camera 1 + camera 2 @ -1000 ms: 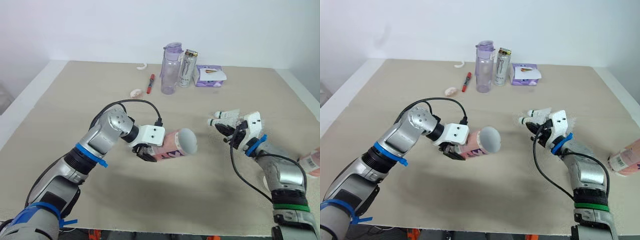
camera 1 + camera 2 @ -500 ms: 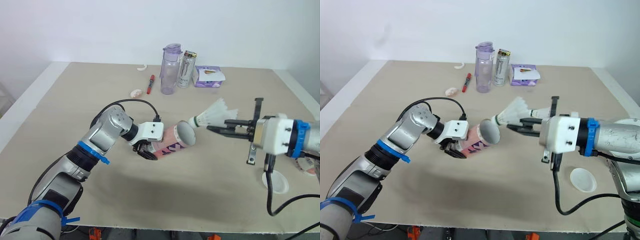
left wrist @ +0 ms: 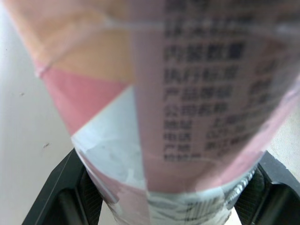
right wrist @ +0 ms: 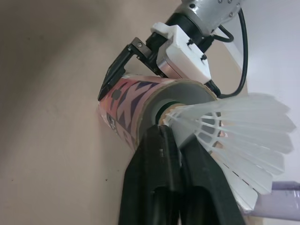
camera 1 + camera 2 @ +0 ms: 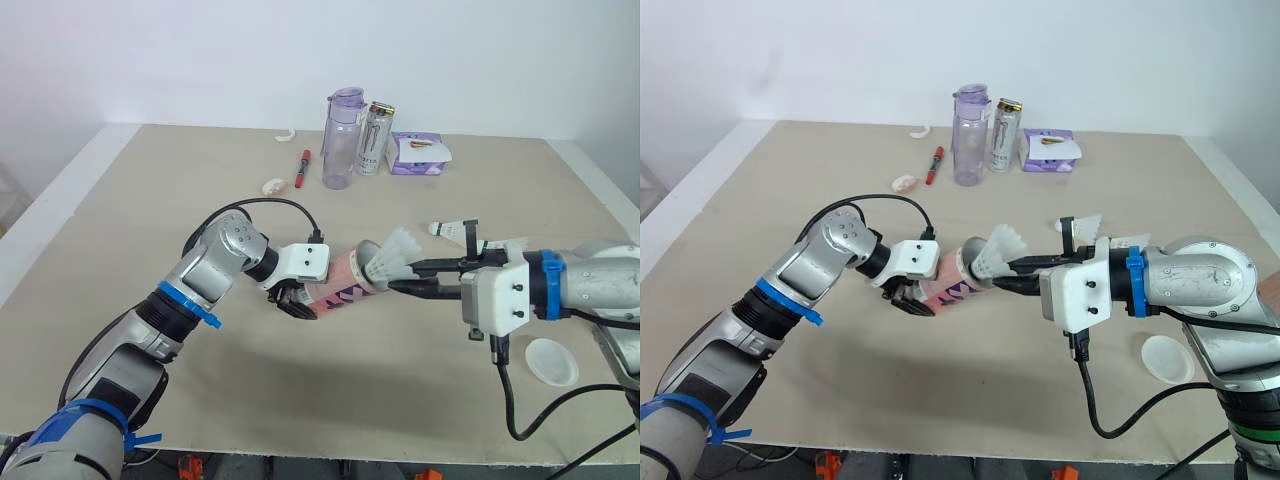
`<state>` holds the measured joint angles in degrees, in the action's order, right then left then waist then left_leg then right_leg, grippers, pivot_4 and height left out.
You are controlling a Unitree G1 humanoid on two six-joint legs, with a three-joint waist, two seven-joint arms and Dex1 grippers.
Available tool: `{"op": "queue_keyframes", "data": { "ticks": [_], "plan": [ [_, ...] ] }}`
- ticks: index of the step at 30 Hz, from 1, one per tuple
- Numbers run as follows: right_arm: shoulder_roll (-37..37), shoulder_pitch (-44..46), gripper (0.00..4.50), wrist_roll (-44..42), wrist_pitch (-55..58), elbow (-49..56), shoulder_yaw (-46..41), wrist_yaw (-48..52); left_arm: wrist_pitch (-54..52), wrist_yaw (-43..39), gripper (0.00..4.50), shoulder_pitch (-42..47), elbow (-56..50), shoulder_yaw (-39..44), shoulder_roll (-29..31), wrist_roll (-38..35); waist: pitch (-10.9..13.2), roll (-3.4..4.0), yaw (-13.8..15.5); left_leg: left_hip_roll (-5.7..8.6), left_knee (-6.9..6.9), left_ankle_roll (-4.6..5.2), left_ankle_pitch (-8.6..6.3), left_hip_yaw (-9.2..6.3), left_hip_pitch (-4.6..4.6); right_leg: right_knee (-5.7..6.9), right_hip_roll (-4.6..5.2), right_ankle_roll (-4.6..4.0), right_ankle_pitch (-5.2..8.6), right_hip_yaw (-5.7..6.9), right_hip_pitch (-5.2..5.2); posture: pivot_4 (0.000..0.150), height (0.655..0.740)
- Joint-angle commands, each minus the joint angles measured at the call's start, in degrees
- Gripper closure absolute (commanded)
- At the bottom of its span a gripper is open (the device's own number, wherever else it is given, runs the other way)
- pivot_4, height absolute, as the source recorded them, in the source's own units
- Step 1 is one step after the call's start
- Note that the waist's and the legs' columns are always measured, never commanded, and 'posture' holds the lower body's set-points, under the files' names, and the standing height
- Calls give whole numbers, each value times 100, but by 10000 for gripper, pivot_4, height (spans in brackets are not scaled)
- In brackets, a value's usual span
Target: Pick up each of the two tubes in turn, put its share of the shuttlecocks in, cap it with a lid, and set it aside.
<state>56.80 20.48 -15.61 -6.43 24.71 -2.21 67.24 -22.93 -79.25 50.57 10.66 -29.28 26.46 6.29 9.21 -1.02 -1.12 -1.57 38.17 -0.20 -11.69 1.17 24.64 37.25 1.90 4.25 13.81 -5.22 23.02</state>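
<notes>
My left gripper (image 5: 297, 300) is shut on a pink patterned tube (image 5: 340, 285), held tilted above the table with its open mouth facing my right arm. Its black fingers (image 3: 51, 197) clamp the tube's (image 3: 178, 93) base end. My right gripper (image 5: 395, 287) is opening at the feather end of a white shuttlecock (image 5: 392, 262). The cork sits in the tube's mouth (image 4: 178, 101) while the feathers (image 4: 234, 136) flare outside. A second shuttlecock (image 5: 452, 229) lies on the table behind my right arm. A white round lid (image 5: 552, 362) rests flat near the front right.
At the back stand a clear purple water bottle (image 5: 341, 140), a drink can (image 5: 375, 137) and a purple tissue pack (image 5: 420, 153). A red marker (image 5: 301, 168) and two small white bits (image 5: 272, 186) lie left of the bottle.
My right gripper has carried the shuttlecock down and toward the left, from just outside the tube's rim to cork-first in its mouth. The left arm has kept the tube almost still.
</notes>
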Motion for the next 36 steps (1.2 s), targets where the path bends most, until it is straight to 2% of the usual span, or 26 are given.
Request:
{"op": "queue_keyframes", "data": {
  "ticks": [1, 4, 5, 8, 11, 18, 26, 36],
  "plan": [
    [-57, -8, 11553, -784, 721, 261, -530, -308, 18, 128, 13628, -2, 102, -112, 19, 144, 0, 0, 0, 0, 0, 0, 0, 0, 0, 0, 0, 0, 0, 0, 0, 1500, 7400],
    [-248, -343, 2624, -1343, 1766, -271, -1321, -966, 42, 137, 13628, 9, 131, -115, -2, 144, 0, 0, 0, 0, 0, 0, 0, 0, 0, 0, 0, 0, 0, -1, 0, 1500, 7400],
    [-316, -488, 972, -1327, 1837, -576, -1530, -1062, 42, 138, 13628, 13, 133, -117, -11, 142, 1, -2, 4, 0, 0, 0, 0, 0, 0, 0, 0, 0, 0, -1, 0, 1500, 7400],
    [-585, -836, 972, -1215, 2184, -1331, -1952, -1637, 51, 141, 13628, 9, 125, -131, -33, 140, -2, -37, 21, 2, 8, 0, 0, -7, 2, 0, 0, 1, -2, -2, -11, 1500, 7400],
    [-705, -955, 972, -849, 2108, -2083, -2082, -2056, 53, 143, 13628, -7, 104, -134, -28, 138, -7, -24, 4, 2, 14, 1, 0, 9, 2, -2, 2, 4, -4, -18, -8, 1500, 7400],
    [-833, -342, 972, -282, 1654, -3853, -1869, -2568, -6, 171, 13628, -82, -22, -130, 14, 146, -5, -13, -10, 3, 13, 9, 5, 33, -3, -1, -3, 16, -15, -45, -1, 1500, 7400],
    [-986, 79, 972, -23, 1372, -4930, -1693, -2642, -127, 228, 13628, -162, -167, -111, 70, 144, -3, -8, -15, 10, 11, 10, 6, 38, -2, -2, -5, 25, -16, -64, 0, 1500, 7400],
    [-1267, 373, 972, -95, 1623, -5502, -1729, -2818, -249, 271, 13628, -211, -309, -120, 117, 126, -3, -7, -29, 7, 9, 11, 6, 38, -2, -2, -15, 27, -17, -72, 0, 1500, 7400]
  ]
}}
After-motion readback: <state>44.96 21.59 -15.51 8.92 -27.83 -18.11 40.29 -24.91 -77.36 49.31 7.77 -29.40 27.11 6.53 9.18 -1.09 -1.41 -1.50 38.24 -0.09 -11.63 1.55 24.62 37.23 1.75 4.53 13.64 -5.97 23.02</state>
